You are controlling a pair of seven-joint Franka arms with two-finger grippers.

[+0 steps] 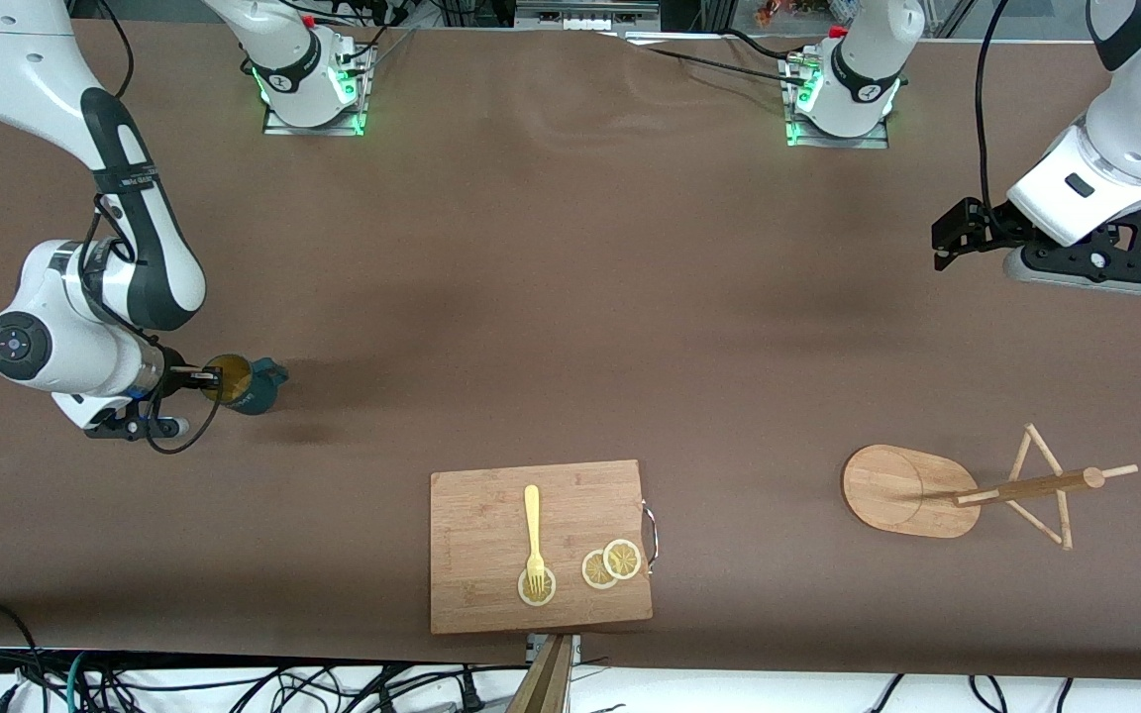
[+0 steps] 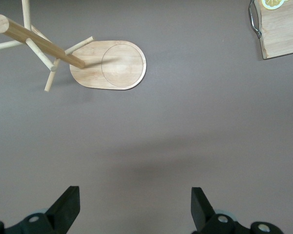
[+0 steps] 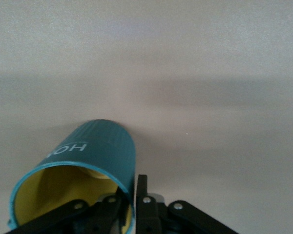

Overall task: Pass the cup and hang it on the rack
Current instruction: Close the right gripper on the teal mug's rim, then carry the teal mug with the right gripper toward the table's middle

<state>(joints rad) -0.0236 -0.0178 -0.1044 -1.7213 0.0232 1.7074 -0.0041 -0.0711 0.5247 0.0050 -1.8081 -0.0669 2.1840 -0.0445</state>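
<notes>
Seen from the front camera, the right hand [image 1: 206, 377] sits at the right arm's end of the tabletop [image 1: 570, 327], its fingers pinching the rim of the cup [image 1: 246, 384] — one finger inside the mustard-yellow interior, one outside the teal wall. The cup's handle points away from the hand. The left hand [image 1: 949, 243] hangs over bare tabletop at the left arm's end, above no object. The rack [image 1: 967, 490] stands nearer the camera at that same end, its post and crossed pegs rising from the oval base. Between cup and rack, nearest the camera, lies a cutting board [image 1: 541, 545] carrying a yellow fork [image 1: 533, 535] and lemon slices [image 1: 612, 563].

Left wrist view: the left hand [image 2: 135, 210] is spread wide, its fingers [image 2: 66, 207] well apart and holding nothing; the rack [image 2: 107, 64] and a corner of the cutting board [image 2: 283, 34] show on the tabletop [image 2: 185, 146].

Right wrist view: the right hand [image 3: 130, 202] is clamped on the wall of the cup [image 3: 88, 165] — the fingers [image 3: 142, 197] narrowly set across the rim, white lettering visible on the teal wall.
</notes>
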